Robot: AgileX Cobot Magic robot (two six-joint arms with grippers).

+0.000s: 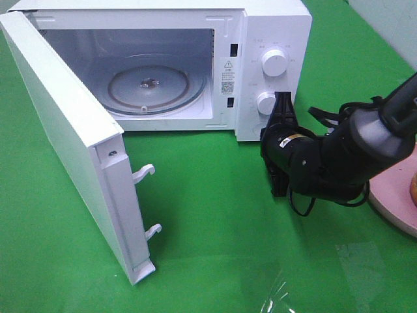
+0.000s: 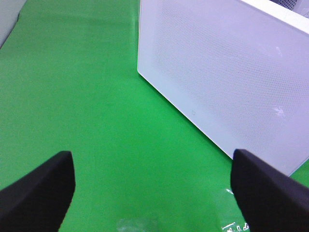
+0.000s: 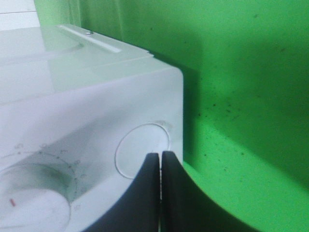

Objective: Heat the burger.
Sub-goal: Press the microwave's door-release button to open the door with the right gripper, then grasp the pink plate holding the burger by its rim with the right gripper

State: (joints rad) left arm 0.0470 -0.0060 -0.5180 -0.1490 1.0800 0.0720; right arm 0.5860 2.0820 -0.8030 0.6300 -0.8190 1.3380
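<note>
My right pincer [image 3: 161, 155], jaws pressed together and empty, sits at the round white button [image 3: 140, 145] low on the control panel of the boxy white microwave [image 1: 273, 32]. Swinging away carelessly could twist a dial or shove the oven. My left pincer [image 2: 152, 157] gapes wide, empty, outside the microwave's open white door [image 2: 217, 63]. Right of the microwave, the pink round plate [image 1: 391, 195] carries the golden-brown burger [image 1: 414, 189], almost wholly cut off.

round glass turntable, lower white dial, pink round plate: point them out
round glass turntable [image 1: 146, 83]: high view, centre hub
lower white dial [image 1: 266, 103]: high view, front face
pink round plate [image 1: 393, 197]: high view, bare surface
</note>
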